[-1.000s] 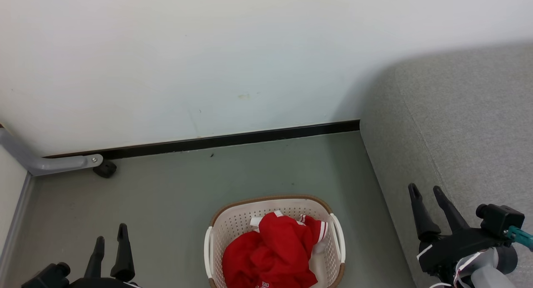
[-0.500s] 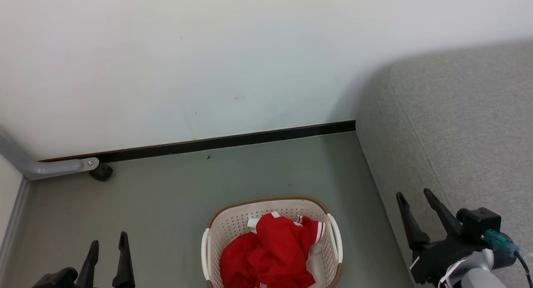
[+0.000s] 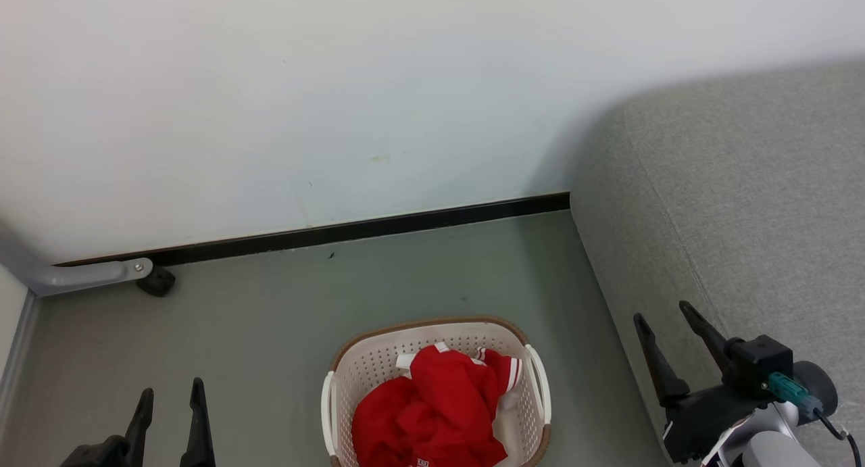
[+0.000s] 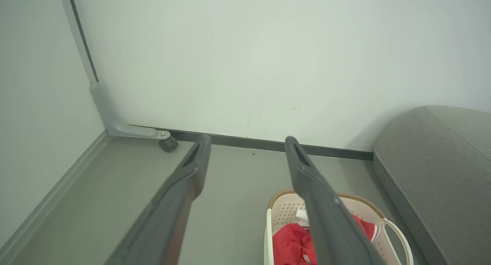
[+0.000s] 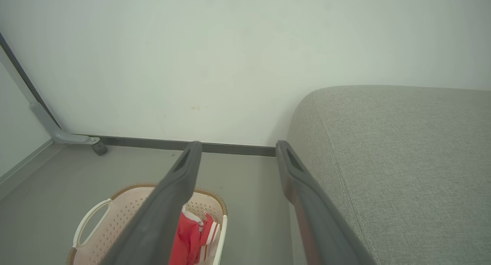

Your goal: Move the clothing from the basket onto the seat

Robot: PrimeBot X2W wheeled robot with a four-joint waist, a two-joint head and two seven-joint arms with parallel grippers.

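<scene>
Head view puts the cream perforated laundry basket (image 3: 432, 326) on the grey-green floor (image 3: 270, 332) straight ahead of me, low in the middle, with its near side cut off by the bottom edge. Its oval runs lengthwise from left to right, and its white handles sit on its left and right sides. The red clothing (image 3: 426, 413) lies crumpled inside it, with no clear long axis. One white-and-red striped cuff (image 3: 515, 372) shows at the far right of the heap, on the side nearest the seat (image 3: 743, 197).

That grey woven seat stands to the right of the basket, with a strip of floor between them and its rounded corner close to the wall. My left gripper (image 3: 172, 386) hangs at the lower left over bare floor, fingers spread apart, pointing toward the wall and holding nothing. My right gripper (image 3: 661, 311) hovers at the lower right against the seat's side, fingers spread and empty, leaning a little leftward.

A black baseboard (image 3: 405, 222) runs along the foot of the wall. A grey metal leg with a dark castor (image 3: 154, 282) sits at the far left.
</scene>
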